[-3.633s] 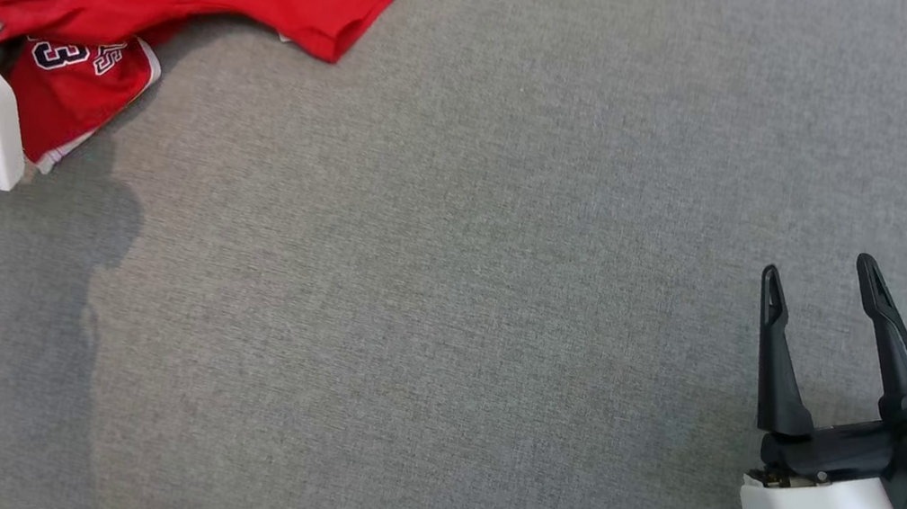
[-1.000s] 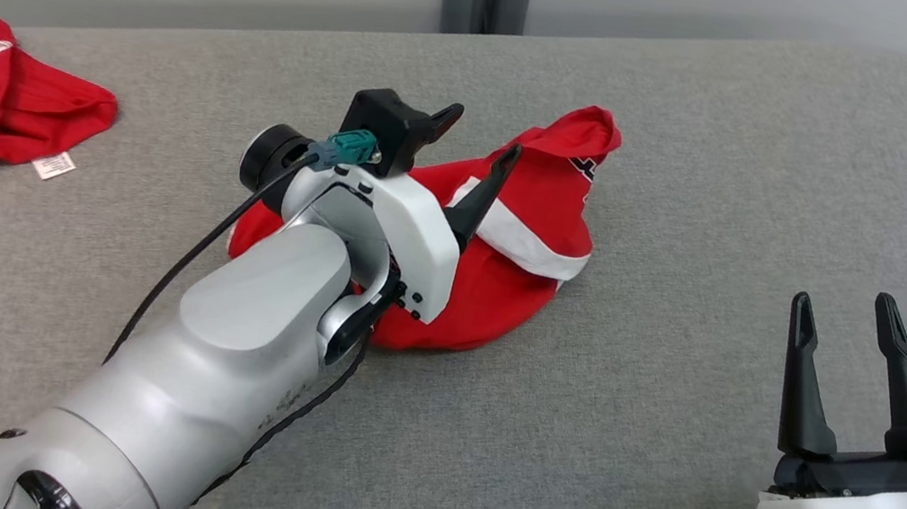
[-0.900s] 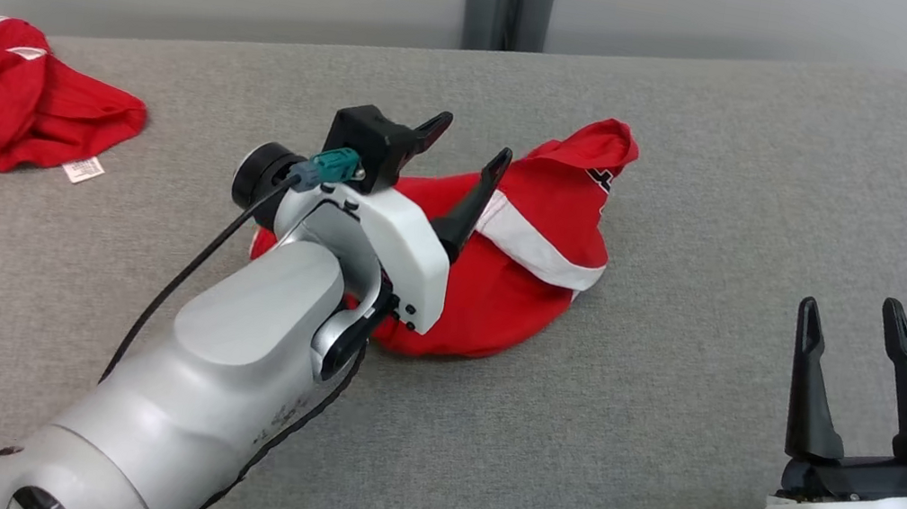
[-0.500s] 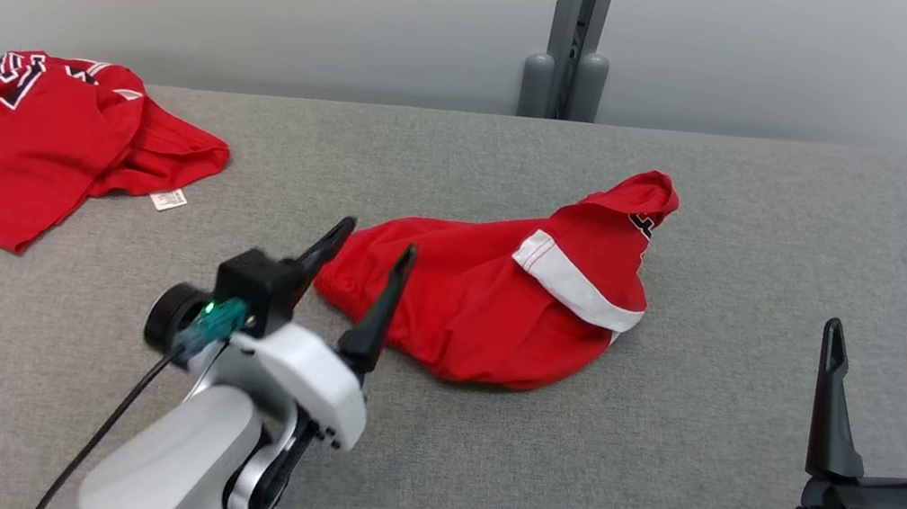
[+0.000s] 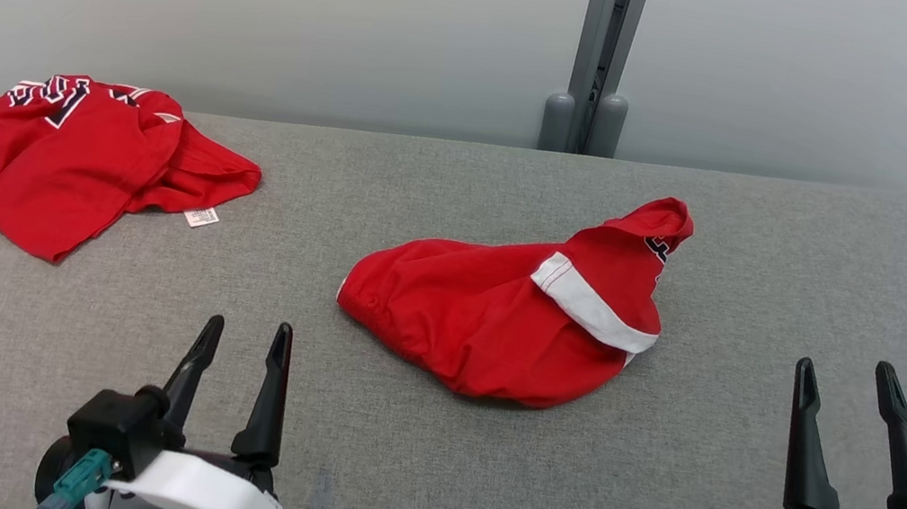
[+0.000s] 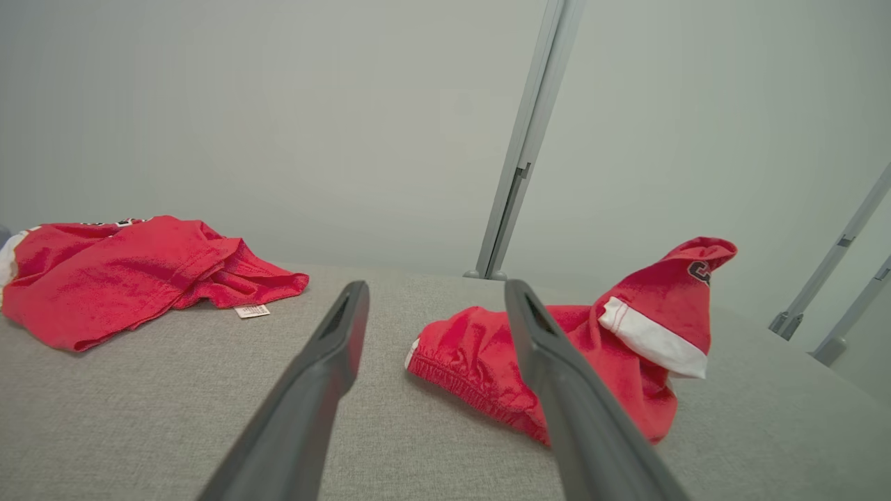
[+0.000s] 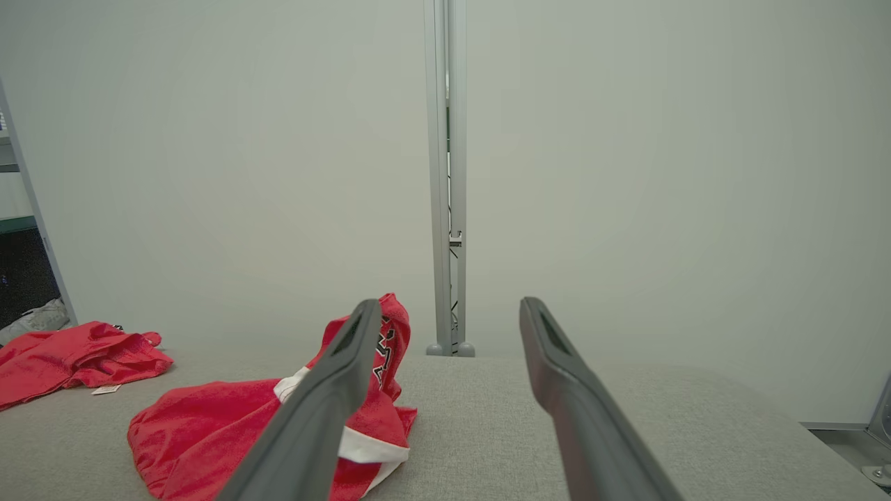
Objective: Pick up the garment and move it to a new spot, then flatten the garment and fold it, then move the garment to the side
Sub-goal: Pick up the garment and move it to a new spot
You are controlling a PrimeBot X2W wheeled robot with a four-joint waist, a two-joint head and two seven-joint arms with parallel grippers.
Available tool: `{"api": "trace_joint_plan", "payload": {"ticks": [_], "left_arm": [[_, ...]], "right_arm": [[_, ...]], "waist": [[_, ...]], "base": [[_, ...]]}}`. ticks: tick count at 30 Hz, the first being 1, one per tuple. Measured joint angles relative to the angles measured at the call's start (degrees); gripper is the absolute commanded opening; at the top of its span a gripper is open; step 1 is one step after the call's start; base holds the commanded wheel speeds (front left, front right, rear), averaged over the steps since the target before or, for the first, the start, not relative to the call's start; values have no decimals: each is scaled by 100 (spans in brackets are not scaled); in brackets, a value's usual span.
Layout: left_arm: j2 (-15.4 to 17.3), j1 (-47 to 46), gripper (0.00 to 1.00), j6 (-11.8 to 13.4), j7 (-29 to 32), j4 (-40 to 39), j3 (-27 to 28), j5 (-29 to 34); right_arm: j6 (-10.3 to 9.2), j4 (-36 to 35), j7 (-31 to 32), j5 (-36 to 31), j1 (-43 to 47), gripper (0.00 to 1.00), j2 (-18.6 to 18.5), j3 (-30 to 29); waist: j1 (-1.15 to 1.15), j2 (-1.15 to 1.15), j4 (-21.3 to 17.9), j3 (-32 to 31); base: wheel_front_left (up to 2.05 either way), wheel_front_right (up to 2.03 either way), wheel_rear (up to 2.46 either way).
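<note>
Hiding its lettering point(image 5: 657, 248), crumpled garment point(image 5: 487, 333) — unreadable

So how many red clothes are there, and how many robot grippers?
Red clothes: 2 (middle heap, left heap)
Grippers: 2 (left gripper, right gripper)
Total: 4

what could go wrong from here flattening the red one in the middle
1. The middle garment lies bunched, white band folded over and one end peaked up; the open left gripper may pinch several layers, so it may not spread.
2. A second red garment lies at the far left; moving the folded one there could tangle them.
</note>
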Motion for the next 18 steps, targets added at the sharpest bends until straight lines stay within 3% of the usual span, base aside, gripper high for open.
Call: {"api": "trace_joint_plan", "payload": {"ticks": [10,18], "left_arm": [[-389,564,100,-372,0,-155,789,542],[-591,671,100,-619,-1,-70,1072,815]], "right_arm": [[0,126,0,101,125,100,-1,74],[0,272,-1,136,124,100,0,130]], "waist": [[0,0,-3,26],[0,0,-16,39]], "base": [[0,0,0],[0,0,0]]}}
